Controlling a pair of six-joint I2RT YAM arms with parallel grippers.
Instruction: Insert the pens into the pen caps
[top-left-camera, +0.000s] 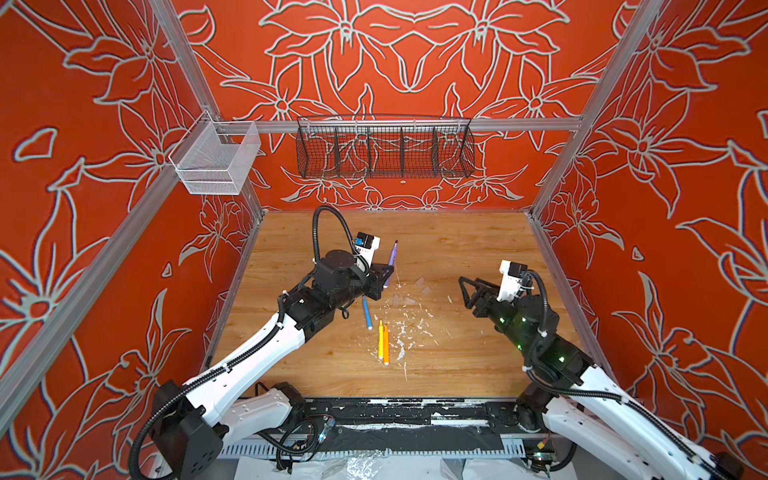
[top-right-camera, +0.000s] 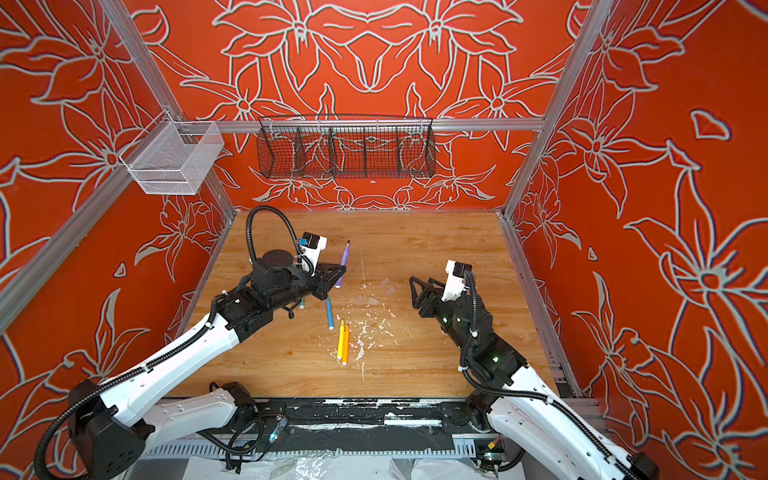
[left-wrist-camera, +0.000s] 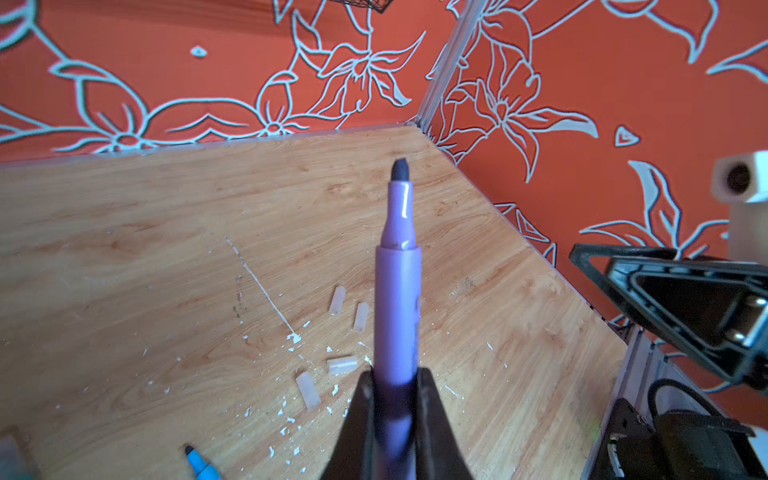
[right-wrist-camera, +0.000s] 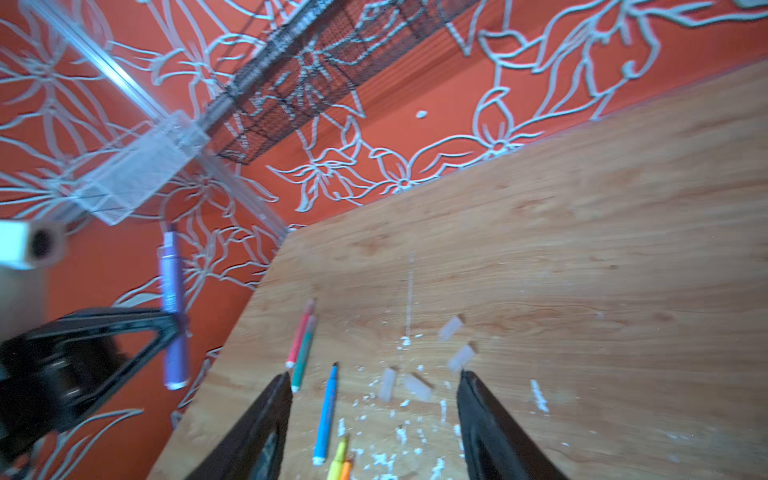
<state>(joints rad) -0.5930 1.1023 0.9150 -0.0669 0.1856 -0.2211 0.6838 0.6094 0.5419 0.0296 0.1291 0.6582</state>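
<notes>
My left gripper (top-left-camera: 388, 272) (left-wrist-camera: 395, 382) is shut on a purple pen (top-left-camera: 392, 259) (left-wrist-camera: 398, 291), held above the table with its dark tip uncapped and pointing away. Several clear pen caps (top-left-camera: 409, 300) (left-wrist-camera: 343, 365) (right-wrist-camera: 417, 388) lie loose on the wood between the arms. My right gripper (top-left-camera: 464, 293) (right-wrist-camera: 374, 376) hovers open and empty just right of them. A blue pen (top-left-camera: 367, 312) (right-wrist-camera: 326, 411), a yellow pen (top-left-camera: 380, 340) and an orange pen (top-left-camera: 386, 345) lie nearer the front. Pink-red (right-wrist-camera: 300, 334) and green (right-wrist-camera: 304, 353) pens lie under the left arm.
White paint flecks (top-left-camera: 405, 332) are scattered round the caps. A black wire basket (top-left-camera: 384, 151) hangs on the back wall and a white mesh basket (top-left-camera: 216, 160) on the left rail. Red patterned walls close in three sides of the wooden table (top-left-camera: 457, 365).
</notes>
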